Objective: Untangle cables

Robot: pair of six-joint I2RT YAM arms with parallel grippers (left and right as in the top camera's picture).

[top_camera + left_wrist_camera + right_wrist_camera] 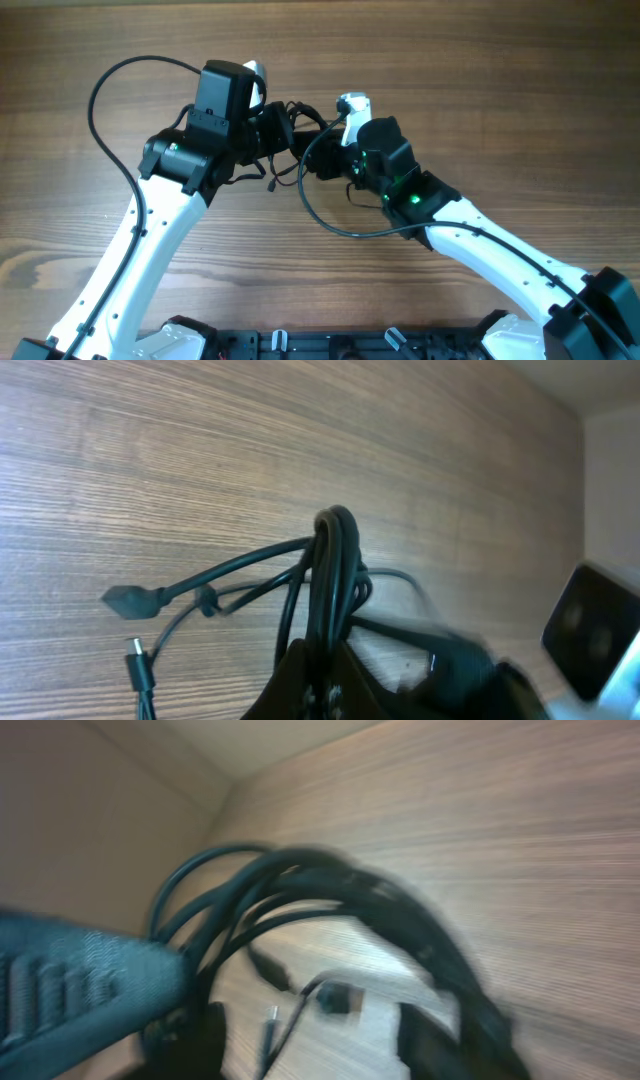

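The cables (pixel 292 120) are a bunch of thin black wires hanging between my two grippers near the table's middle. My left gripper (pixel 270 128) is shut on them. In the left wrist view its jaws (pixel 325 685) pinch the bundle, which loops upward as the cables (pixel 335 535), and two plug ends (pixel 125 600) hang at the left above the wood. My right gripper (pixel 318 160) sits just right of the bunch. The right wrist view is blurred. There the gripper (pixel 315 1045) stands open with its fingers (pixel 195 1040) apart, the cables (pixel 330 885) arch above them, and a small plug (pixel 340 998) lies between.
Thicker black arm cables loop out above the table, one at the far left (pixel 98 95) and one over the right arm (pixel 335 228). The arm bases (pixel 300 345) line the front edge. A pale wall (pixel 610 480) borders the table.
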